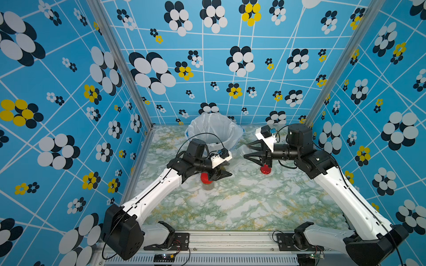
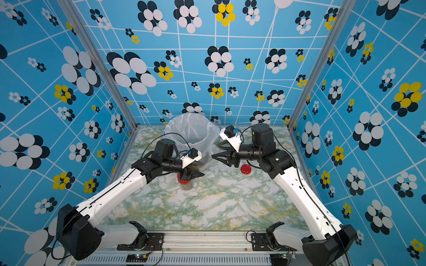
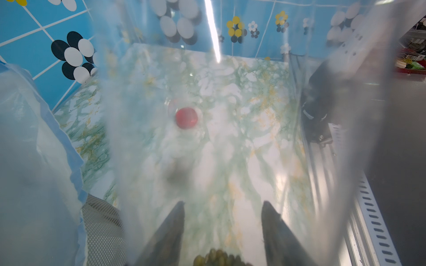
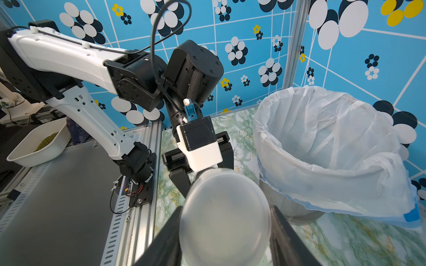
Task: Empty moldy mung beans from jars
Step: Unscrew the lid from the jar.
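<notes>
A clear jar (image 1: 241, 152) hangs tilted in the air in front of the bucket, spanning both grippers. My right gripper (image 1: 246, 150) is shut on its upper end. The right wrist view shows the frosted round end (image 4: 224, 221) between the two fingers. My left gripper (image 1: 224, 173) is shut on the lower end. The left wrist view looks through the clear wall (image 3: 230, 149), with olive moldy mung beans (image 3: 217, 258) lying between the fingers. A short red-lidded jar (image 1: 205, 179) with beans inside stands on the table under the left gripper.
A mesh bucket lined with a white bag (image 1: 196, 129) stands at the back centre, close behind both grippers. A red lid (image 1: 265, 171) shows on the table below the right wrist; whether a jar sits under it is unclear. A white tub of beans (image 4: 36, 145) sits outside the cell.
</notes>
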